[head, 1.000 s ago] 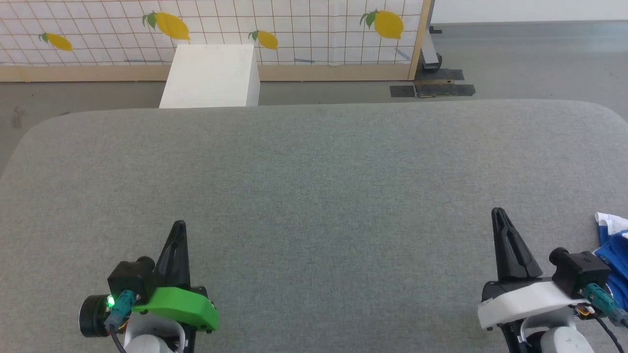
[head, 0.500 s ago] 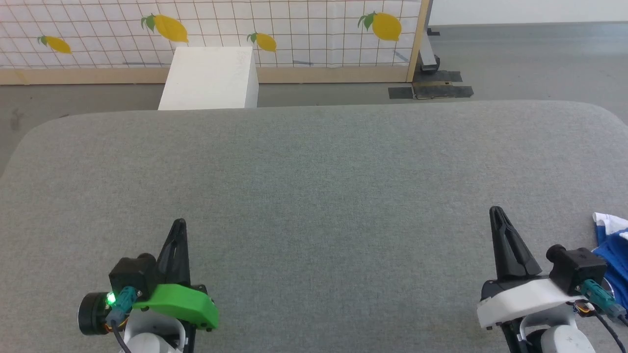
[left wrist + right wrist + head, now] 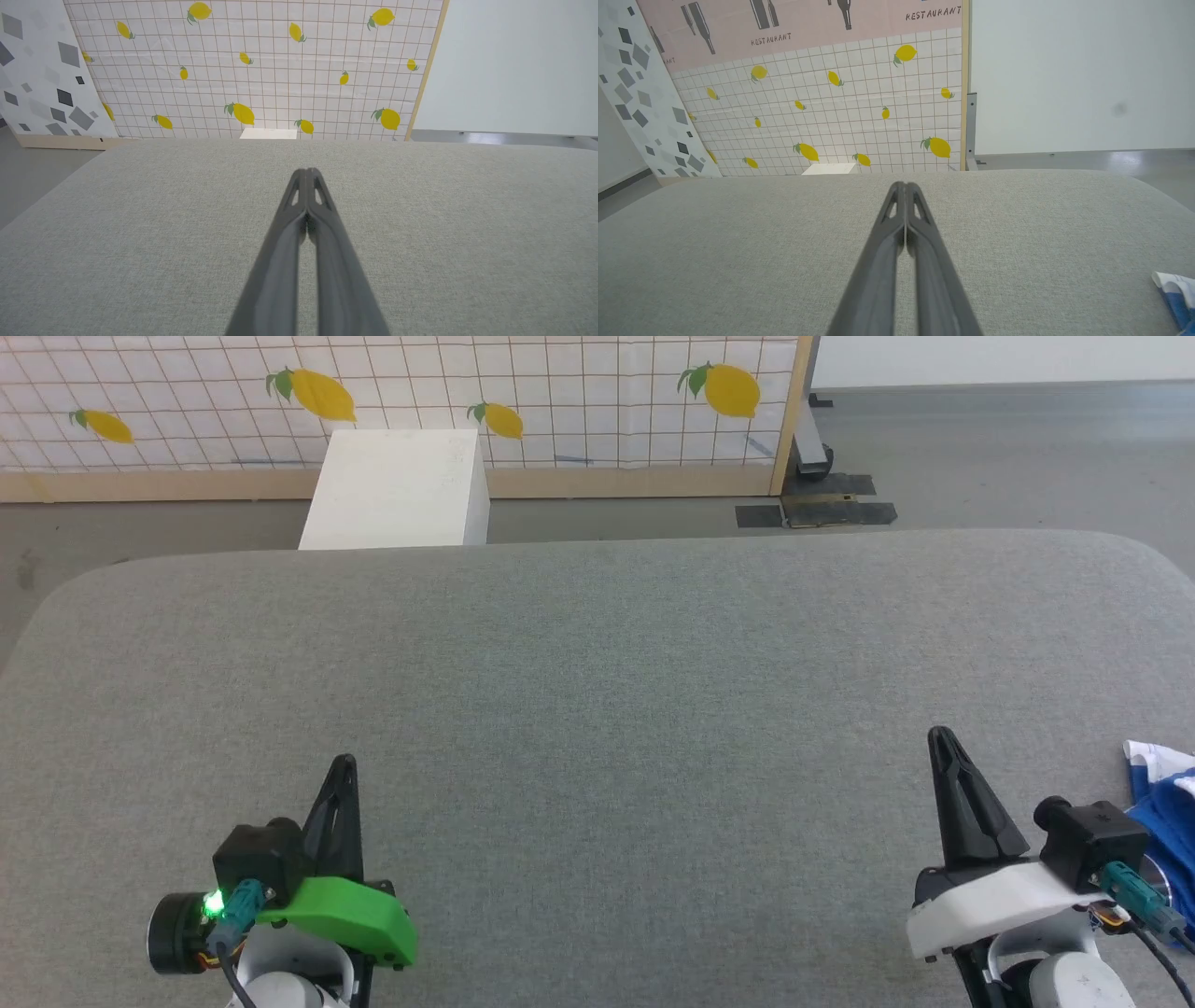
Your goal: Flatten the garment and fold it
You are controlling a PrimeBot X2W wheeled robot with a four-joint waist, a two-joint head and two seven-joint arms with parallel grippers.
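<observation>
The garment, royal blue with a white edge, lies crumpled on the grey table at the right border of the head view; most of it is cut off. A corner of the garment also peeks in at the lower right of the right wrist view. My right gripper hovers just left of it, shut and holding nothing; its tips meet over bare cloth. My left gripper sits at the lower left, shut and empty, far from the garment, fingers pressed together.
A white box stands on the floor beyond the table's far edge. Behind it runs a lemon-print tiled panel with a wooden frame. A dark metal foot plate lies on the floor at the back right.
The head camera has tilted slightly, shifting the whole picture. Both grippers stay shut and hold their places; the garment has not moved.
</observation>
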